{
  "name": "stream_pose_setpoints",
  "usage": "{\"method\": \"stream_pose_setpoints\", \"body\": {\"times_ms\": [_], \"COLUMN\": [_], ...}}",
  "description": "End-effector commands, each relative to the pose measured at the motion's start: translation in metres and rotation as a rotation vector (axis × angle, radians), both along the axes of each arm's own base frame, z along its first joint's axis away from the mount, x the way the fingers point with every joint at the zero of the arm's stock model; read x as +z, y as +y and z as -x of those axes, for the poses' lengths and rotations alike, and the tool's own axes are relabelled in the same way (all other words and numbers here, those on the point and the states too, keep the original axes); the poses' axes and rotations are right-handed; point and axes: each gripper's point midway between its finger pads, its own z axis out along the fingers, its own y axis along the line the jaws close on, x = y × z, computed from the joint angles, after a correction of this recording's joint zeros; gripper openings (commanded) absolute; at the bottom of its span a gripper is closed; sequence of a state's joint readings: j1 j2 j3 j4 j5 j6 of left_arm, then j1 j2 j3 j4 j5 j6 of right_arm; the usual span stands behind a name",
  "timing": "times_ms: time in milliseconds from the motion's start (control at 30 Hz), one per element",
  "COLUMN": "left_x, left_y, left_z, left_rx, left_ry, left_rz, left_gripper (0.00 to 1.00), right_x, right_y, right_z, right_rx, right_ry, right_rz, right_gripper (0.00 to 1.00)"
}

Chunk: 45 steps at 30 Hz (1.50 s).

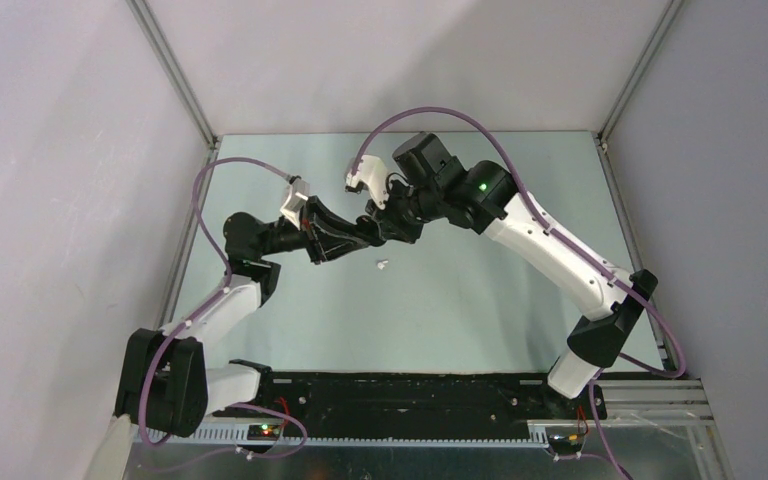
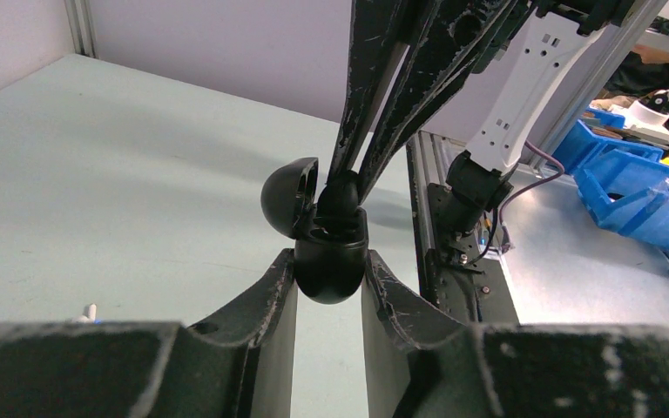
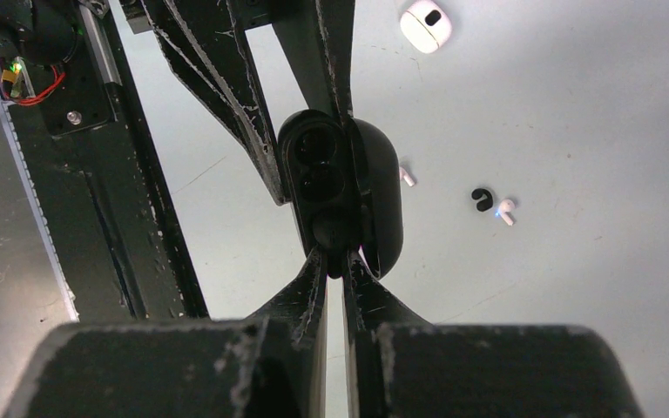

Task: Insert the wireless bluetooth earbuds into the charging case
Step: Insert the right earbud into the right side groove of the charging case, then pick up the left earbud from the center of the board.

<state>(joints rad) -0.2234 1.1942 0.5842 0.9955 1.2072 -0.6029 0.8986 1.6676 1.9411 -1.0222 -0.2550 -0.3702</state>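
Observation:
My left gripper (image 2: 329,261) is shut on a black oval case (image 2: 331,261), held off the table with its lid (image 2: 289,198) swung open. From above, my right gripper (image 3: 342,257) is shut on a small black earbud (image 2: 341,196) that sits in the black case's socket (image 3: 320,183). The white charging case (image 3: 425,24) lies shut on the table, apart from both grippers. Two white earbuds (image 3: 407,177) (image 3: 506,211) lie loose on the table below; one of these earbuds (image 1: 382,265) shows under the joined grippers, and an earbud (image 2: 90,309) also shows at the lower left of the left wrist view.
A tiny black bit (image 3: 482,198) lies beside one white earbud. The black rail (image 1: 410,390) with both arm bases runs along the table's near edge. Grey walls close off the left, back and right. Blue bins (image 2: 636,196) stand beyond the table.

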Motion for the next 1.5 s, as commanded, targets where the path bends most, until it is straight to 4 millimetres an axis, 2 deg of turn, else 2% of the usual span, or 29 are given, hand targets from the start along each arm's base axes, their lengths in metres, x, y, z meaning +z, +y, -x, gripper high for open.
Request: {"method": "stream_pose_setpoints", "body": {"times_ms": [0, 167, 433, 633, 733, 867, 967, 1033, 1167, 1200, 1300, 1333, 1367, 1400, 1433, 1467], "left_x": [0.03, 0.029, 0.027, 0.027, 0.026, 0.024, 0.028, 0.031, 0.039, 0.038, 0.042, 0.04, 0.039, 0.037, 0.036, 0.035], "left_y": [0.0, 0.0, 0.0, 0.0, 0.0, 0.0, 0.005, 0.013, 0.034, 0.044, 0.061, 0.073, 0.078, 0.091, 0.097, 0.111], "left_z": [0.004, 0.005, 0.006, 0.004, 0.004, 0.003, -0.002, -0.008, -0.021, -0.028, -0.028, -0.031, -0.033, -0.037, -0.04, -0.045], "left_rx": [0.011, 0.009, 0.005, 0.004, 0.006, 0.013, 0.062, 0.116, 0.25, 0.301, 0.361, 0.396, 0.412, 0.448, 0.468, 0.506], "left_ry": [-0.118, -0.124, -0.129, -0.13, -0.126, -0.099, -0.085, -0.065, -0.023, 0.007, 0.015, 0.026, 0.033, 0.05, 0.057, 0.072], "left_rz": [0.037, 0.035, 0.03, 0.028, 0.027, 0.023, 0.028, 0.033, 0.044, 0.043, 0.038, 0.031, 0.029, 0.024, 0.021, 0.016], "left_gripper": [0.0, 0.0, 0.0, 0.0, 0.0, 0.0, 0.0, 0.0, 0.0, 0.0, 0.0, 0.0, 0.0, 0.0, 0.0, 0.0], "right_x": [0.011, 0.012, 0.027, 0.033, 0.035, 0.057, 0.058, 0.051, 0.013, -0.001, -0.028, -0.045, -0.053, -0.069, -0.074, -0.09], "right_y": [0.0, 0.004, 0.0, -0.004, -0.012, -0.031, -0.048, -0.059, -0.071, -0.071, -0.065, -0.062, -0.059, -0.057, -0.054, -0.053], "right_z": [0.004, 0.008, 0.012, 0.016, 0.019, 0.024, 0.016, 0.005, -0.031, -0.042, -0.062, -0.069, -0.075, -0.083, -0.091, -0.1], "right_rx": [-0.006, 0.019, 0.041, 0.048, 0.051, 0.04, -0.007, -0.047, -0.126, -0.139, -0.155, -0.155, -0.158, -0.162, -0.164, -0.168], "right_ry": [-0.003, 0.008, 0.023, 0.025, 0.03, 0.017, 0.014, 0.006, -0.054, -0.062, -0.039, -0.015, -0.014, 0.0, -0.008, 0.003], "right_rz": [-0.027, -0.039, -0.061, -0.061, -0.037, -0.049, -0.054, -0.053, -0.036, -0.028, -0.016, 0.013, 0.021, 0.05, 0.05, 0.074], "right_gripper": [0.07, 0.09, 0.29, 0.34, 0.34, 0.35, 0.35, 0.36, 0.33, 0.32, 0.29, 0.27, 0.26, 0.24, 0.23, 0.23]}}
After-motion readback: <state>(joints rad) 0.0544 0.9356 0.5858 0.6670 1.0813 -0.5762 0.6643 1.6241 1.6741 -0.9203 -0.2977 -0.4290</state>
